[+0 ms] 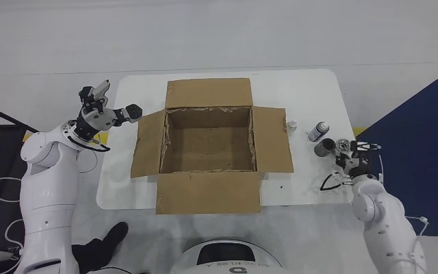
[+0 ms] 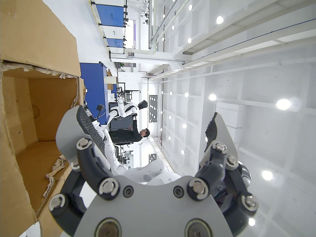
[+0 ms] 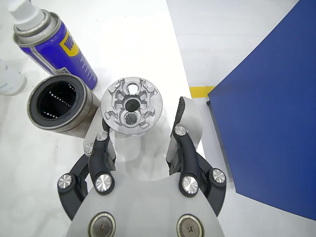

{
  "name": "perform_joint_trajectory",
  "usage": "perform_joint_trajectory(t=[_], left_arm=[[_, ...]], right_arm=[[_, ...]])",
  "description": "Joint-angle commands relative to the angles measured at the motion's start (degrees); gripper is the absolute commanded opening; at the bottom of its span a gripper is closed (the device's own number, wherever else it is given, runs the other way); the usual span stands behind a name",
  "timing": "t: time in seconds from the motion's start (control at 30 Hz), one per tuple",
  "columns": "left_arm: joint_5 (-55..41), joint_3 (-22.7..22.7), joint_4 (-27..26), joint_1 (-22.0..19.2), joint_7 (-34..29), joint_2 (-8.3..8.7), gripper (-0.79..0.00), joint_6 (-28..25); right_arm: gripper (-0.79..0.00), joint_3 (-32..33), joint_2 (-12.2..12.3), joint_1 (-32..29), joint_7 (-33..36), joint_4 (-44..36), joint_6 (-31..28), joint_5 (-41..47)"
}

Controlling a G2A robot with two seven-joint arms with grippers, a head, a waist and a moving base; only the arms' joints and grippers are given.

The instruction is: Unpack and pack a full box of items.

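The open cardboard box (image 1: pixel 209 140) stands mid-table with its four flaps spread and a bare brown floor inside. My left gripper (image 1: pixel 111 108) hangs raised just off the box's left flap; in the left wrist view it (image 2: pixel 148 127) is open with nothing between its fingers (image 2: pixel 85 122), and the box wall (image 2: pixel 37 94) is beside it. At the table's right end, my right gripper (image 1: pixel 350 153) is open (image 3: pixel 142 117) around a silver flanged metal part (image 3: pixel 132 104) standing on the table. One finger sits partly under the part's flange, and the other finger (image 3: pixel 179 109) stands clear of it.
Right of the box stand a blue spray can (image 3: pixel 54 48) (image 1: pixel 318 131), a steel bearing sleeve (image 3: pixel 60 104) (image 1: pixel 325 146) against the metal part, and a small white bottle (image 3: pixel 9 80) (image 1: pixel 291 127). The table's right edge (image 3: pixel 177 57) is close by, and a blue panel (image 3: pixel 266 114) stands beyond it.
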Motion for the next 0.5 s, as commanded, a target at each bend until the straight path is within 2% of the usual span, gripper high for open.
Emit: perform_joint_trajectory(t=[0.0, 0.17, 0.23, 0.3, 0.37, 0.47], left_arm=[[0.0, 0.0, 0.0, 0.0, 0.0, 0.0, 0.0, 0.0], [0.0, 0.0, 0.0, 0.0, 0.0, 0.0, 0.0, 0.0], [0.0, 0.0, 0.0, 0.0, 0.0, 0.0, 0.0, 0.0], [0.0, 0.0, 0.0, 0.0, 0.0, 0.0, 0.0, 0.0], [0.0, 0.0, 0.0, 0.0, 0.0, 0.0, 0.0, 0.0], [0.0, 0.0, 0.0, 0.0, 0.0, 0.0, 0.0, 0.0]], right_arm=[[-0.249, -0.36, -0.07, 1.11, 0.39, 0.47, 0.13, -0.22], [-0.252, -1.05, -0.22, 3.76, 1.18, 2.31, -0.62, -0.38], [-0.283, -1.36, -0.25, 4.92, 1.87, 3.38, -1.1, -0.53], [-0.366, -1.67, -0.29, 5.86, 2.15, 4.28, -1.78, -0.52], [-0.416, -1.84, -0.33, 6.44, 2.06, 4.86, -2.49, -0.49], [-0.603, -1.67, -0.37, 6.5, 1.15, 5.0, -3.11, -0.57]])
